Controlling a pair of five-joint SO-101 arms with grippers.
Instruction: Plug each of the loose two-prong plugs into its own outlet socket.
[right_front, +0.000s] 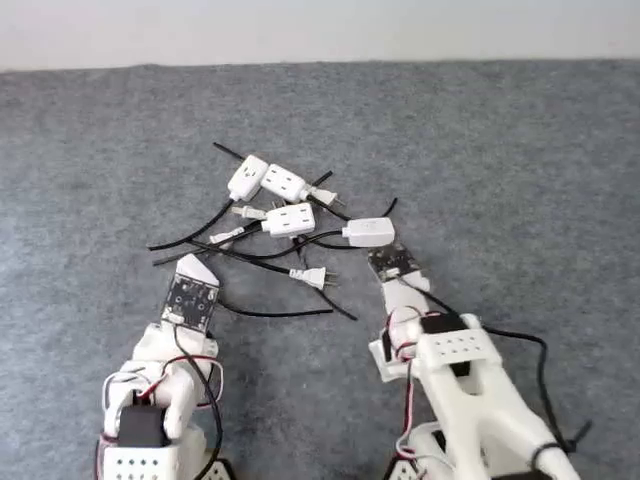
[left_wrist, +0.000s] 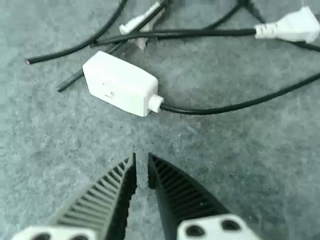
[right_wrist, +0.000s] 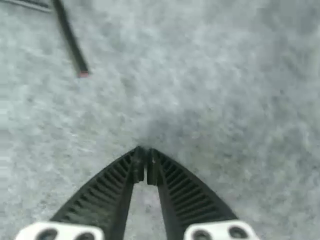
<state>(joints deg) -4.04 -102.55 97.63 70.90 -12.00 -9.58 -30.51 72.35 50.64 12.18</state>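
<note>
Outlet socket (left_wrist: 120, 84) white, face marks unreadable, black cable (left_wrist: 240, 105) attached

Left end effector (left_wrist: 141, 162) closed, right (right_wrist: 145, 156) closed

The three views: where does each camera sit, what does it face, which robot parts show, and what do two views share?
High view: fixed above, looking down on mat, cable tangle and two arms.
Left wrist view: on the left wrist, facing past its fingers at a socket.
Right wrist view: on the right wrist, facing past its fingers at mat and a cable end.
Shared: high and left wrist views both show the tangle.
</note>
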